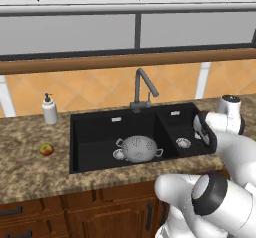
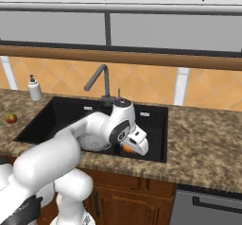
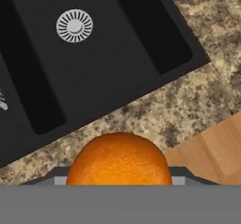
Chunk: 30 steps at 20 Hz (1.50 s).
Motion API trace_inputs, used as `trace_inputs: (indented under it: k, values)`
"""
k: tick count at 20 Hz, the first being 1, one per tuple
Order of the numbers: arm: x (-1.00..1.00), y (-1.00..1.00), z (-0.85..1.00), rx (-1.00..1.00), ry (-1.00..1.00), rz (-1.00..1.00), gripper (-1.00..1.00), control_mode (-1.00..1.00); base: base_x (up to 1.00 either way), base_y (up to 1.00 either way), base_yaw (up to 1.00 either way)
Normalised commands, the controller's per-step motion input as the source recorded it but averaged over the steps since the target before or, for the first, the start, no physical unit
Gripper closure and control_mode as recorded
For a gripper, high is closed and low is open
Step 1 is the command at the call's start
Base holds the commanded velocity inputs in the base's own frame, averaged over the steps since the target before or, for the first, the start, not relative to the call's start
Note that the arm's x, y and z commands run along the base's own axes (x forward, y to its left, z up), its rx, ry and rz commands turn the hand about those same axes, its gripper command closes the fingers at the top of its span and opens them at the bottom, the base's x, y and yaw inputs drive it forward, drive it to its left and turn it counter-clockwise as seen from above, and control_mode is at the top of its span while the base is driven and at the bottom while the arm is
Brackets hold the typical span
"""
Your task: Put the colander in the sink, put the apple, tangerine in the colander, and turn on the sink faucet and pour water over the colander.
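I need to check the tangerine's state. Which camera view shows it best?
The hand view: the tangerine sits large and unblocked at the bottom, above the counter's edge. The right base view shows just an orange sliver behind the gripper.

We see a matte black sink (image 1: 95,132) set in speckled stone counter (image 1: 30,172). The colander (image 1: 139,148) looks perforated grey metal; the tangerine (image 3: 119,159) finely dimpled.

Orange tangerine (image 3: 119,159); matte black sink (image 1: 95,132); red-yellow apple (image 1: 46,149)
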Motion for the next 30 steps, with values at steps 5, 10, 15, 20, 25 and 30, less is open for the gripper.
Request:
trace_inputs:
  k: [5, 10, 15, 20, 25, 30]
  values:
    - [0.00, 0.53, 0.17, 0.00, 0.00, 0.00, 1.00, -1.00, 0.00, 0.00, 0.00]
    - [0.05, 0.62, 0.04, 0.00, 0.02, 0.00, 1.00, -1.00, 0.00, 0.00, 0.00]
    - [0.03, 0.70, 0.02, 0.00, 0.05, 0.00, 1.00, -1.00, 0.00, 0.00, 0.00]
    - [0.04, 0.84, 0.00, 0.00, 0.09, 0.00, 1.00, -1.00, 0.00, 0.00, 0.00]
    - [0.03, 0.76, 0.00, 0.00, 0.09, 0.00, 1.00, -1.00, 0.00, 0.00, 0.00]
    - [0.05, 0.49, 0.00, 0.00, 0.05, 0.00, 1.00, -1.00, 0.00, 0.00, 0.00]
